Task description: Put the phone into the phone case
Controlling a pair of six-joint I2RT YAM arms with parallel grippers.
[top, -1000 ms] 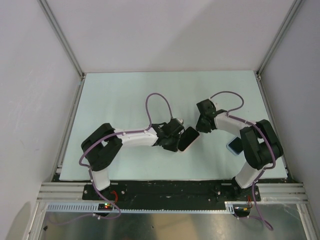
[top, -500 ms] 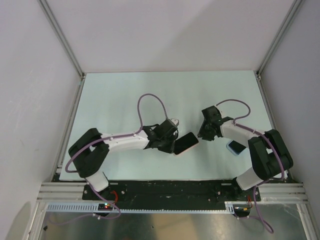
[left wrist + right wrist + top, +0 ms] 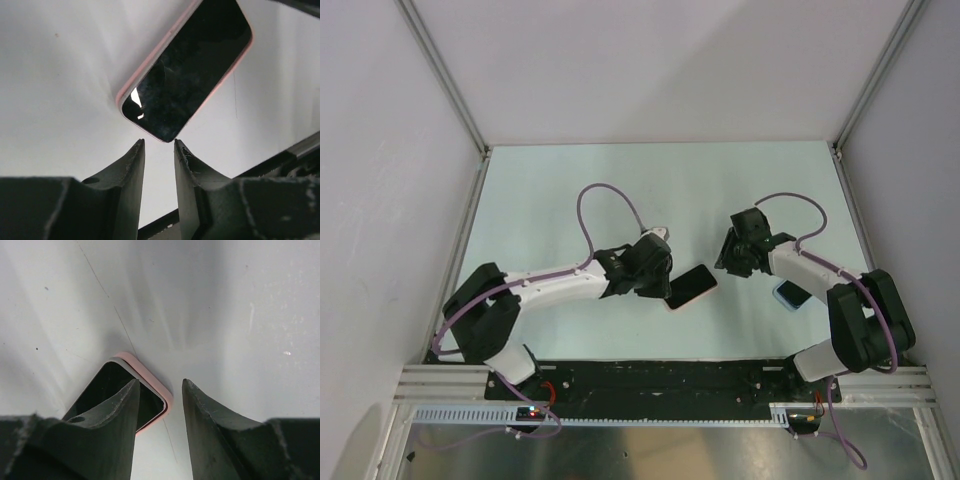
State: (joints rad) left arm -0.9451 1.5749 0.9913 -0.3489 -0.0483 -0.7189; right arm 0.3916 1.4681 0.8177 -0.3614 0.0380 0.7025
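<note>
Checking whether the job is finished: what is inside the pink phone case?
A black-screened phone fills the pink phone case, screen up, flat on the table. The phone's back and the case's floor are hidden.

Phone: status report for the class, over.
Left end effector open, empty. Right end effector open, empty. Phone pink-rimmed, flat on table between them. Blue item at right, not blocking.

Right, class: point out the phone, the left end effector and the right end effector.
phone (image 3: 192, 67): left wrist view, middle of dark screen.
left end effector (image 3: 159, 145): left wrist view, midway between fingertips.
right end effector (image 3: 160, 383): right wrist view, midway between fingertips.
</note>
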